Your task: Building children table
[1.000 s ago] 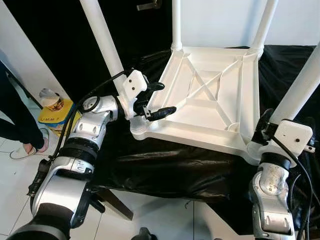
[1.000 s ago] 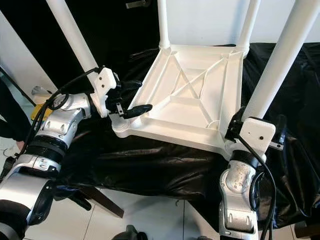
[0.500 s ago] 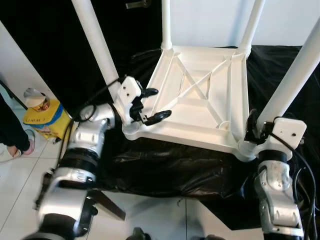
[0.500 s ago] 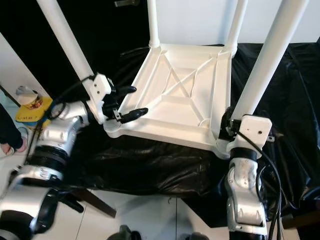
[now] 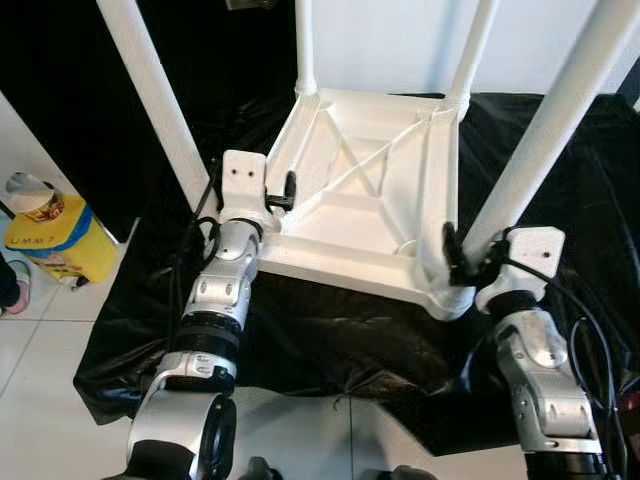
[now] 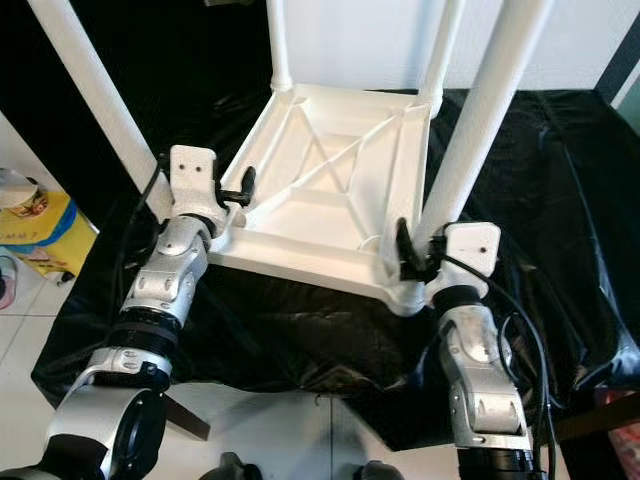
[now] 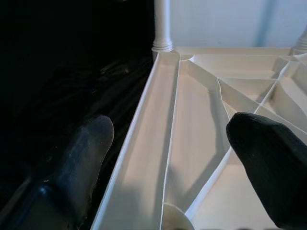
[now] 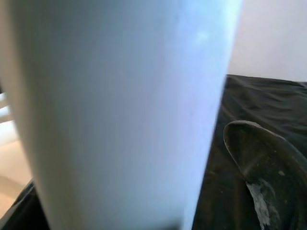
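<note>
The white children's table (image 5: 340, 272) lies upside down on a black plastic sheet (image 5: 330, 330), its legs pointing up. My left gripper (image 5: 281, 190) is at the near-left corner, beside the near-left leg (image 5: 150, 100). It is open and straddles the rim: one finger (image 7: 88, 143) hangs outside over the sheet, the other finger (image 7: 271, 148) sits inside over the ribbed underside. My right gripper (image 5: 468, 256) is at the foot of the near-right leg (image 5: 545, 130). The leg stands between its fingers; one finger (image 8: 261, 163) shows beside it with a gap, the other is hidden.
A yellow box with a tin on top (image 5: 42, 235) stands on the white tiled floor to the left. A person's shoe (image 5: 8, 292) is at the left edge. The sheet-covered surface drops off in front of me. A white wall rises behind the table.
The camera has shifted, so the scene sits further left. My left wrist has turned, and its fingers now point along the rim instead of across the corner. My right gripper stays at the leg.
</note>
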You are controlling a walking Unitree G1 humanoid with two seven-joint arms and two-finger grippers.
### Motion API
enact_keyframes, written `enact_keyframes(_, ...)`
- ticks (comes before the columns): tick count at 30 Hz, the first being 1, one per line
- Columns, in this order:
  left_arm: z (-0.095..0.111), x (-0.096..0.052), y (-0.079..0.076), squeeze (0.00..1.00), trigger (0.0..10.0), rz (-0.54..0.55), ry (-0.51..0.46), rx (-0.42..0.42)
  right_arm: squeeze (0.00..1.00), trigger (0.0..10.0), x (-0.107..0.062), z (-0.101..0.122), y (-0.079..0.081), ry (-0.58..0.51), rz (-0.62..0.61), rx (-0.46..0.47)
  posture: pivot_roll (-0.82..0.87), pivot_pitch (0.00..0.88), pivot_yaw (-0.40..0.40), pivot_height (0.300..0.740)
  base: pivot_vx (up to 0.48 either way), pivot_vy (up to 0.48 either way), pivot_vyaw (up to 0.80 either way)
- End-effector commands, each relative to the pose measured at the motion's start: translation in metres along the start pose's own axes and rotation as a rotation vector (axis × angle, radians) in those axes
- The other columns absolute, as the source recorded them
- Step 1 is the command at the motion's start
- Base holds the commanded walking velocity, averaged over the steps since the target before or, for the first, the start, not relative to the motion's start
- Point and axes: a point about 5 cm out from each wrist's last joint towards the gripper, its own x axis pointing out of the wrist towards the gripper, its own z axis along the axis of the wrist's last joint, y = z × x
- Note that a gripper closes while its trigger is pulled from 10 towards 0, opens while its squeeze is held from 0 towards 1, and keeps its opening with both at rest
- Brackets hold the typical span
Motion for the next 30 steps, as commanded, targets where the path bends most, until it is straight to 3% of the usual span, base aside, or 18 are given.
enact_keyframes(1,-0.006,-0.005,0.036,0.00,10.0,0.353,0.056,-0.025,0.00,10.0,0.000,-0.002,-0.015,0.024,0.004,0.002,-0.09,0.036,-0.022,0.740,0.000,0.000,0.00)
enact_keyframes(11,-0.005,-0.012,0.039,0.00,10.0,0.555,0.049,-0.020,0.00,10.0,0.001,-0.006,-0.018,0.064,0.149,0.005,-0.08,0.046,-0.030,0.740,0.000,0.000,0.00)
enact_keyframes(20,-0.003,-0.024,0.047,0.00,10.0,0.639,0.032,0.023,0.00,10.0,0.010,-0.015,-0.025,0.114,0.276,0.002,-0.08,0.055,-0.028,0.740,0.000,0.000,0.00)
enact_keyframes(30,-0.009,-0.047,0.075,0.00,10.0,0.781,0.039,0.019,0.00,10.0,0.044,-0.029,-0.012,0.149,0.403,0.007,-0.03,0.051,-0.055,0.740,0.000,0.000,0.00)
